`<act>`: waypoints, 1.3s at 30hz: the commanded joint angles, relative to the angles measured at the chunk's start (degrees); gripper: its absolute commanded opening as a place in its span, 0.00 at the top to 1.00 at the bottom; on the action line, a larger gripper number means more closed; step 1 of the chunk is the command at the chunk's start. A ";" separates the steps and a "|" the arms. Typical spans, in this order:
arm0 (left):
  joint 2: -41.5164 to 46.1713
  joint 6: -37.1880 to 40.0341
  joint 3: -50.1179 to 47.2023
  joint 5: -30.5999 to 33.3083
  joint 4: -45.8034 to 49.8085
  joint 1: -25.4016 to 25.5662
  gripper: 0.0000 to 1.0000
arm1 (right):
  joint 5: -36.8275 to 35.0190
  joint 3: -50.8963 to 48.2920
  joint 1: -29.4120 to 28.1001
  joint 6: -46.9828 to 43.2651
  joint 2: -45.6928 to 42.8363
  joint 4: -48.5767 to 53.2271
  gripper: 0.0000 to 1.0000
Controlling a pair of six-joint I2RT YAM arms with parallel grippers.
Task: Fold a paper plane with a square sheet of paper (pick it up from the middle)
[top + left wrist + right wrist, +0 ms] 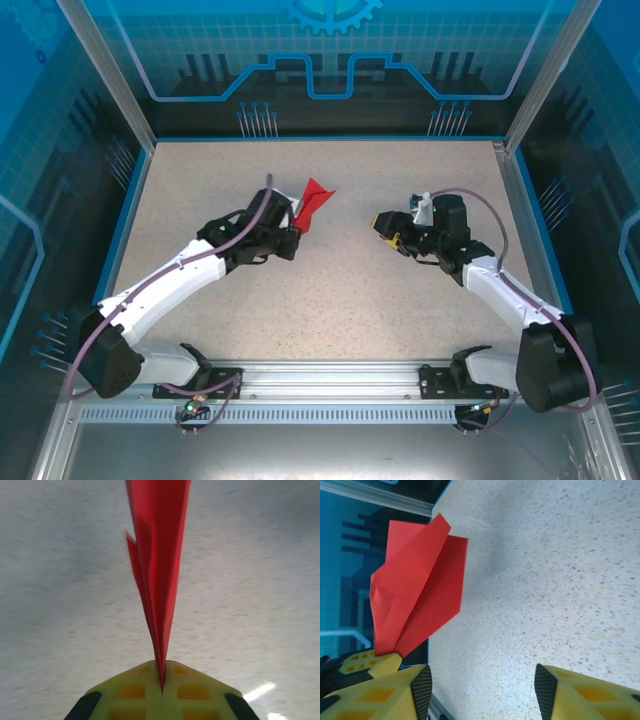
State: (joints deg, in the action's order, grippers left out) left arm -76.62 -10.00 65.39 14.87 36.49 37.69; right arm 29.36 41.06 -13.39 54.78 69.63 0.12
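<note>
Rail (320, 385) at the near edge carried both arm bases, and from there the two arms reached in toward the middle of the table (330, 300).

The left gripper (161, 680) was clamped on the narrow end of the paper plane (159, 555). In its wrist view the yellow pads met, with the red layers squeezed into the seam between them. The paper rose away from the pads edge-on and widened further out. I judged that grip deliberate. A pinch where the folds converge would hold the layers stacked and stop the centre crease springing open. It also carried the plane lifted off the table, where the other arm could get at it.

The right gripper (482, 685) had its fingers apart, with nothing between them but bare speckled table. It faced the plane across a gap, near but not touching. From its wrist view I saw the plane broadside, one flap lying over a wider wing, with the left pads gripping its lower tip. I read those parted fingers as ready to take a wing or press a crease; which, I could not tell.

The plane hung over the far half of the table, short of the blue back wall (330, 60), within reach of both arms.
</note>
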 commanded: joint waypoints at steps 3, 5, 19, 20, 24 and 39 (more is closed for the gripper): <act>-8.01 11.04 5.12 27.69 9.90 7.84 1.00 | -0.65 -0.71 2.82 -4.84 -2.15 7.25 0.37; -11.46 12.52 6.06 31.68 10.65 10.33 1.00 | 0.04 -0.57 3.66 -5.50 -2.21 7.76 0.37; -32.06 18.12 5.96 41.64 4.10 27.62 0.94 | 3.99 -1.85 7.88 -7.68 -2.24 8.50 0.36; -33.13 18.44 5.90 41.51 3.62 28.44 0.94 | 4.06 -1.92 7.90 -7.68 -2.17 8.47 0.36; -36.70 18.39 6.07 39.97 2.93 30.15 0.90 | 4.62 -2.21 7.96 -7.59 -1.87 7.88 0.37; -23.33 12.91 1.94 8.56 -0.95 28.74 0.42 | 5.61 -1.67 6.52 -8.57 0.49 8.03 0.39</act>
State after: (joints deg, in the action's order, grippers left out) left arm -104.86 6.13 68.58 33.41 36.32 67.53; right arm 33.71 38.94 -6.39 47.62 69.60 7.29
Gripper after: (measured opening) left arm 0.570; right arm 0.614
